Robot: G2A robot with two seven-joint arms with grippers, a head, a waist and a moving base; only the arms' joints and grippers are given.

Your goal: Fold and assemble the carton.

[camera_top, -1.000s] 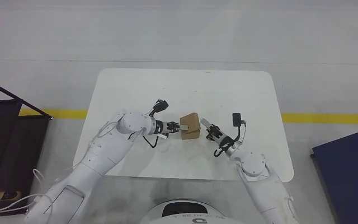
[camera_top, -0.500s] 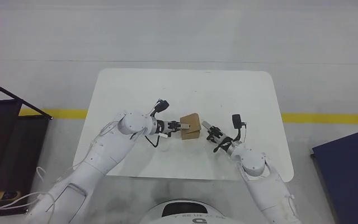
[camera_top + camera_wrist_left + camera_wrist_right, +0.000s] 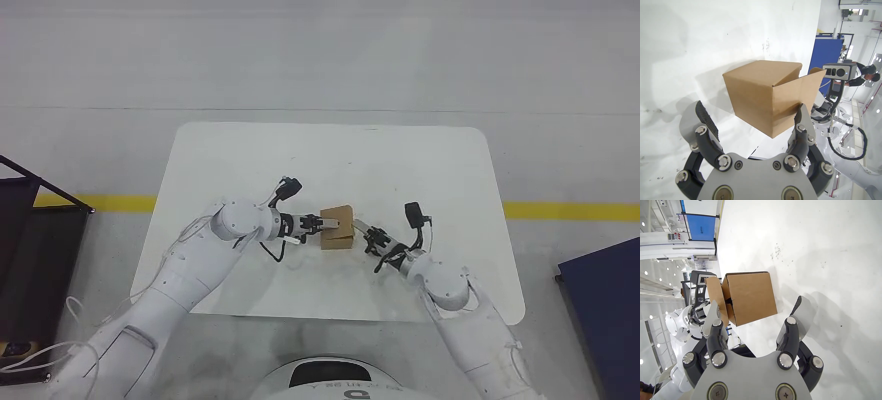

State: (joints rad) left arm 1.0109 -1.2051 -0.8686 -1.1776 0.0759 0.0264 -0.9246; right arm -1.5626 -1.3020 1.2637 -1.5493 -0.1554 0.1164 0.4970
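The carton [image 3: 338, 225] stood on the table [image 3: 420, 170], squared up into a box. One flap [image 3: 807, 88] stood out from its side rather than folded in. I held my left gripper [image 3: 751, 108] just beside the carton, fingers spread wide, so that a corner of the box sat between them. One finger lay at the foot of the flap, though I could not tell whether it actually touched.

My right gripper [image 3: 757, 301] hung just beside the carton on the opposite side. It was likewise spread and pinching nothing, with one finger close to the same flap's edge.

I judged that I had a gripper on each side so that the light box could not slide away when pushed: one to brace it, the other to press the flap shut. Spread jaws suited that, since a flap wants a flat push, not a pinch.

By my count there were one carton, one unfolded flap, two grippers, both empty, and one table. Whether other flaps stood loose on the hidden faces I could not tell.
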